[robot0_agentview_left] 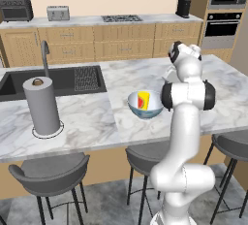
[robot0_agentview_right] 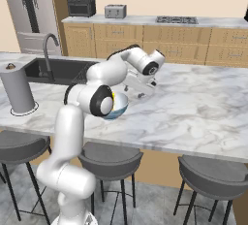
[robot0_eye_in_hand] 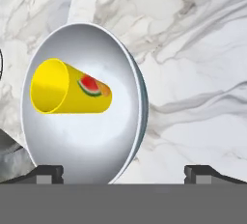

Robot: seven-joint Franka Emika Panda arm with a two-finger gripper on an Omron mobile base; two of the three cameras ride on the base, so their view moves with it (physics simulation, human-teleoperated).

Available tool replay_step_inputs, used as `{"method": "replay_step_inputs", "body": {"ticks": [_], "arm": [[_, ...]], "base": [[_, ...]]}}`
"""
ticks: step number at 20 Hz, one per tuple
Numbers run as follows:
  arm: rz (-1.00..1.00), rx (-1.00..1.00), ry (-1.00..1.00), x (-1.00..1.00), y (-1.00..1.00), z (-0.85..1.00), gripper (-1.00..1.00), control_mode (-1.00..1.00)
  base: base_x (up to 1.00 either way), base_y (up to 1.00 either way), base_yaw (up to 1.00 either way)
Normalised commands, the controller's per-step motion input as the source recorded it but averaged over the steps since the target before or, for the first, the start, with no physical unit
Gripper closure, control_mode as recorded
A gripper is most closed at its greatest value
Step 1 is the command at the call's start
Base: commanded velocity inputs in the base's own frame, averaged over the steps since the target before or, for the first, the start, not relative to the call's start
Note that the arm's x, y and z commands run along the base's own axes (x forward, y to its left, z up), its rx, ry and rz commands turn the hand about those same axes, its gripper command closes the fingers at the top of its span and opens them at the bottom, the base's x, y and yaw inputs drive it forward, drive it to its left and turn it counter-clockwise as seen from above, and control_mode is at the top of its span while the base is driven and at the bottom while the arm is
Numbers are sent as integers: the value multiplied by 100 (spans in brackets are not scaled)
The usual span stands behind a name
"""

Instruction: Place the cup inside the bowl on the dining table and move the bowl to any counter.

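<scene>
veined marble dining table [robot0_agentview_left: 97, 117], wooden cabinets [robot0_agentview_left: 121, 42]

free: marble right of bowl [robot0_eye_in_hand: 82, 121] | obstacle: paper-towel roll [robot0_agentview_left: 42, 105] far left

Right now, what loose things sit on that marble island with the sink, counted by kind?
Bowl: 1
Cup, upright inside the bowl: 1
Paper towel roll, upright on its stand: 1
Total: 3
</scene>
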Motion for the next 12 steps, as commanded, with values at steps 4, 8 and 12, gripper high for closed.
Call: {"method": "replay_step_inputs", "body": {"ticks": [4,8,12], "arm": [[0,0,14,6,8,-16,-100,-100],[0,0,13,0,6,-25,-100,-100],[0,0,12,0,9,-27,-100,-100]], "base": [[0,0,0],[0,0,0],[0,0,0]]}}
